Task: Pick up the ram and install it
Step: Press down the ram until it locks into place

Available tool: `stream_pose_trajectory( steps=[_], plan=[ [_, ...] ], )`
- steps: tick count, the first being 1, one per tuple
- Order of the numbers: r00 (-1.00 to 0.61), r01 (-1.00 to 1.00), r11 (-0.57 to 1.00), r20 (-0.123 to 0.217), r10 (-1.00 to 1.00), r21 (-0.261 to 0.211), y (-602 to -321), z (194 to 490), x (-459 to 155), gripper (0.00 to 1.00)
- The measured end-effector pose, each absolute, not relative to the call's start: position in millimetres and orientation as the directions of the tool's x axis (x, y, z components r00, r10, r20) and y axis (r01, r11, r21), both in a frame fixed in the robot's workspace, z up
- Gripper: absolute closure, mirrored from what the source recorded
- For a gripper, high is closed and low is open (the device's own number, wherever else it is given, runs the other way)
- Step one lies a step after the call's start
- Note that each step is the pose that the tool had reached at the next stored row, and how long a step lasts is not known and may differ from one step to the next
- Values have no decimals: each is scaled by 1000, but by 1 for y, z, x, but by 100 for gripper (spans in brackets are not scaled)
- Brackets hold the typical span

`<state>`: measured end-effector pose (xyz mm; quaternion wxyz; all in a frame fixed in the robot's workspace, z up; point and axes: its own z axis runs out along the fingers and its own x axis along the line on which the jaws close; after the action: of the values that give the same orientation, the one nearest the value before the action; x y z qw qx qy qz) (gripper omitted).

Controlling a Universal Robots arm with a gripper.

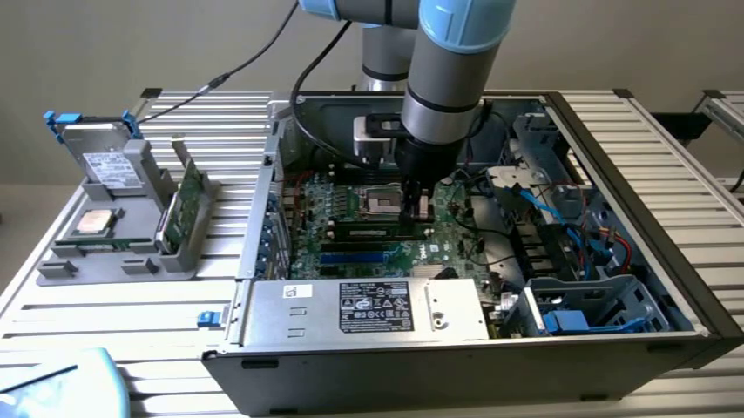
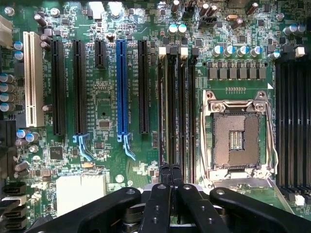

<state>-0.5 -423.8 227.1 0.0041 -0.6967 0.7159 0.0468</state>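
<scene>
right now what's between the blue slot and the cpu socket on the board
In the wrist view, one black slot, then the memory slots, lie between the blue slot and the empty cpu socket.

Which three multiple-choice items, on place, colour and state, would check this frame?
1. The tool hangs over: A the motherboard; B the power supply; C the grey rack.
2. The long slot flanked by black ones is: A red; B blue; C yellow.
3. The tool's fingers are: A spread wide; B bent around a cable; C shut.
A: the wrist view looks straight down on the board. B: it stands blue between black slots. C: the fingers meet.
</scene>
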Motion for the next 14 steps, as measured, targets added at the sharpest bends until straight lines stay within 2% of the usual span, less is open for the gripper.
stream_pose_trajectory(
  steps=[14],
  plan=[
    [-31,-998,27,-71,-997,61,-418,232,-32,89]
  ],
)
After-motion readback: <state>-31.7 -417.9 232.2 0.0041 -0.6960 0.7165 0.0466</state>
